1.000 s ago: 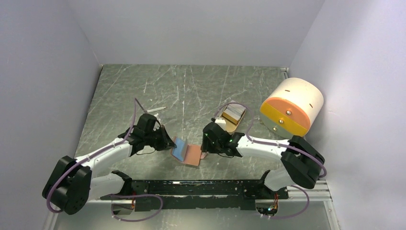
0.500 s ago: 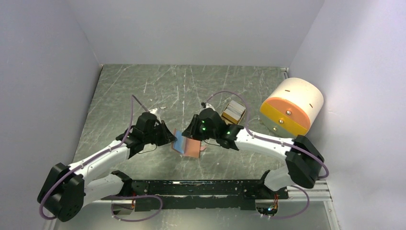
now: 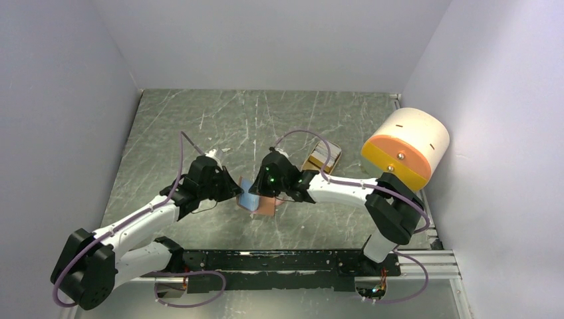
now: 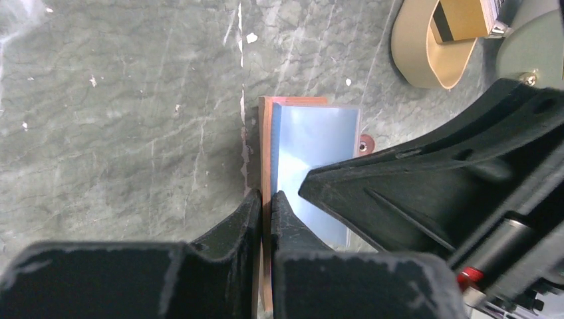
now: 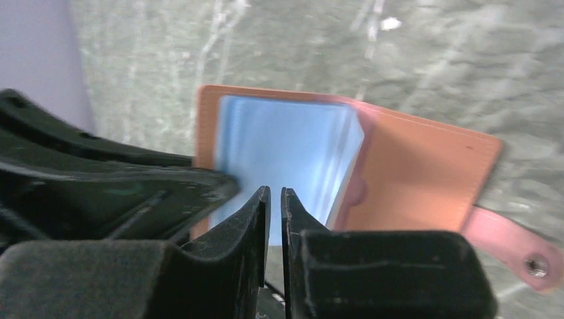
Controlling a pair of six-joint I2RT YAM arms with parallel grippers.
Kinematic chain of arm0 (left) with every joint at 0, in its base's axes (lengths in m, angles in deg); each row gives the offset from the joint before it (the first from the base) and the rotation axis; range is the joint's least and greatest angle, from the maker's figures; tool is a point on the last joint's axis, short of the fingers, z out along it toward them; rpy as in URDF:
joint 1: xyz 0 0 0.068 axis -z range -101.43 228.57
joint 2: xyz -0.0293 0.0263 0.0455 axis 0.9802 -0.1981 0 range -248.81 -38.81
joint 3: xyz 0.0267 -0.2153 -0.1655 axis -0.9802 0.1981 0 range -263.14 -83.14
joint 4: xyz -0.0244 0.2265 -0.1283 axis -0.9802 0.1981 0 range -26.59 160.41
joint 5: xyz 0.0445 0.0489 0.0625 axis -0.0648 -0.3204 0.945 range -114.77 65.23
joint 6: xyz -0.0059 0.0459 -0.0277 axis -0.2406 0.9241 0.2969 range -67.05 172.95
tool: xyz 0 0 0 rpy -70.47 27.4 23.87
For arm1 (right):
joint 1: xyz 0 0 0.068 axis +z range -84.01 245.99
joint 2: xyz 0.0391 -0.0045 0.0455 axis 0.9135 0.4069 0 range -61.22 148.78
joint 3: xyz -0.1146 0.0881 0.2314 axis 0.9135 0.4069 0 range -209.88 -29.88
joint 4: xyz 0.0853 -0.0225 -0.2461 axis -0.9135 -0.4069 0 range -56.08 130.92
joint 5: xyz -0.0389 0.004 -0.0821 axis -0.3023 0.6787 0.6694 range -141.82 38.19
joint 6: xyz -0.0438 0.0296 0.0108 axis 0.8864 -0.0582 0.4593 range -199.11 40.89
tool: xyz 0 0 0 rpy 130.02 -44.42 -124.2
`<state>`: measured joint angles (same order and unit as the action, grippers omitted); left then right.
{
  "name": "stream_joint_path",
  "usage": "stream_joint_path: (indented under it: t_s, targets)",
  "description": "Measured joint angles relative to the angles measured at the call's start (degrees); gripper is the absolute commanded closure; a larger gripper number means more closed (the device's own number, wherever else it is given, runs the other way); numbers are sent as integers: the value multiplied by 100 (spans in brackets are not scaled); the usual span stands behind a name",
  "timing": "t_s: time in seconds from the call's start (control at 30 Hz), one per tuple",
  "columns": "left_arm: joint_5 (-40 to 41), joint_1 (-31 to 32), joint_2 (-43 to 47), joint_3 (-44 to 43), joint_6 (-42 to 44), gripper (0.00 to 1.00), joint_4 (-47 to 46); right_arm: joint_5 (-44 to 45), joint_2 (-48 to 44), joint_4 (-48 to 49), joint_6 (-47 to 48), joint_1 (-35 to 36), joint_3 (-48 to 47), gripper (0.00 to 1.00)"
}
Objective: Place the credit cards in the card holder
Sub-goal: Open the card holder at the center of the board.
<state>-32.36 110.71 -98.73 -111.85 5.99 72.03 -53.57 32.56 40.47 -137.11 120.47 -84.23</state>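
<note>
One light blue credit card is judged part-seated in the card holder, which is clamped by the left gripper near the table's near edge; a further push is called for from the right gripper, whose fingers are together.

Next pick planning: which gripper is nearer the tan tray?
Right. Right gripper sits left of the tan tray, at the card holder; left gripper is further left beyond it.

Card holder partly covered from above by the right gripper, light blue card's near edge behind the fingertips (far edge blurred), tan tray and stacked cards cropped at the top.
</note>
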Motion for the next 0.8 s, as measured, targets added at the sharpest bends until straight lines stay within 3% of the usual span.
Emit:
stream_joint_path:
  t_s: [0.17, 0.37, 0.5, 0.6, 0.8]
  targets:
    - [-184, -20, -140, 160, -199, 91, -286, 398, -2, -214, 304, 0, 509, 86]
    - [-745, -313, -236, 680, -494, 69, -702, 708, -118, -68, 527, -4, 1134, 87]
    - [-1106, -455, -238, 833, -573, 61, -820, 710, -168, 138, 680, 0, 1257, 87]
    - [-1255, -463, -273, 826, -529, 63, -857, 713, -229, 260, 791, 0, 1353, 87]
    - [-1432, -470, -439, 824, -424, 86, -863, 715, -356, 127, 990, 0, 1366, 80]
